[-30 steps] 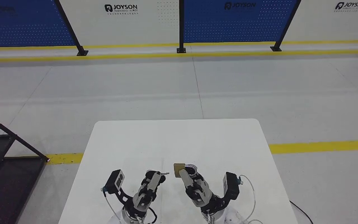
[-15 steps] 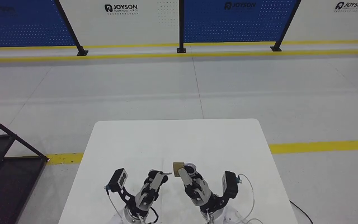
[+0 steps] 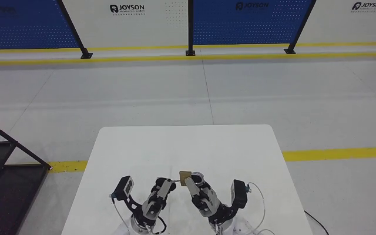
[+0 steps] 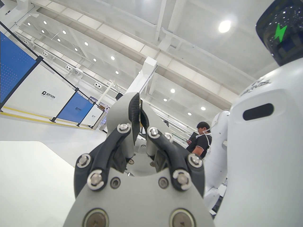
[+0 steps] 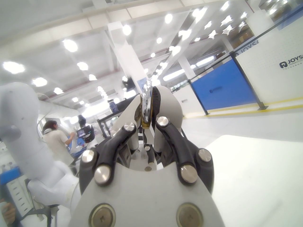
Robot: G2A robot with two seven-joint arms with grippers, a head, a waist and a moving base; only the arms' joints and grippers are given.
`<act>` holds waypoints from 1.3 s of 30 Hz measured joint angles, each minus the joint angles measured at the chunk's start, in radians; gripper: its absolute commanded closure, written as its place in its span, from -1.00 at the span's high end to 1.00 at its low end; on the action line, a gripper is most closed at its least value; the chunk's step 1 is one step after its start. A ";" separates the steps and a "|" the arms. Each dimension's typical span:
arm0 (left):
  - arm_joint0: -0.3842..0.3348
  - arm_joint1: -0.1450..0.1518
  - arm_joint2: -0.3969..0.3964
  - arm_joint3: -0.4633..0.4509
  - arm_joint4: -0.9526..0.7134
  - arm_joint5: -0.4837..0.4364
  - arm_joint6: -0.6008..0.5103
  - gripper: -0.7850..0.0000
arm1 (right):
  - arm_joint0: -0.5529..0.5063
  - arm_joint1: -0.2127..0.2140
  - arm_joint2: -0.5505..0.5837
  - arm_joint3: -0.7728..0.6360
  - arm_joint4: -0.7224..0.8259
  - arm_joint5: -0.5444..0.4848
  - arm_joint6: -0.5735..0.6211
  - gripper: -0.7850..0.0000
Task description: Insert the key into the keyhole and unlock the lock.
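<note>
Pads [image 4: 133,112] of ribbed black rubber on my left claw [image 4: 139,102] pinch the thin flat key [image 4: 141,113], now closer to the lock [image 3: 186,175] than a second ago, so insertion looks near. Just beyond its tip my right claw [image 5: 150,96] clamps the brass lock with its shiny curved shackle [image 5: 146,103], above the smooth white table [image 3: 235,147].

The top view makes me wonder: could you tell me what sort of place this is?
Probably a large industrial hall or robot test floor: blue-and-white partition panels, yellow floor lines, high ceiling with round lamps.
</note>
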 measured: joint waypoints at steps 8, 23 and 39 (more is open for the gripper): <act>-0.002 -0.002 0.000 0.001 -0.003 0.000 0.000 -1.00 | 0.001 -0.001 0.003 0.002 0.006 -0.005 -0.001 -1.00; -0.005 -0.002 0.004 0.003 0.007 0.000 0.000 -1.00 | 0.002 -0.001 0.007 0.000 0.000 -0.005 0.028 -1.00; 0.019 0.064 -0.061 -0.034 0.052 0.000 -0.085 -1.00 | -0.010 0.031 0.105 -0.028 0.033 -0.128 0.181 -1.00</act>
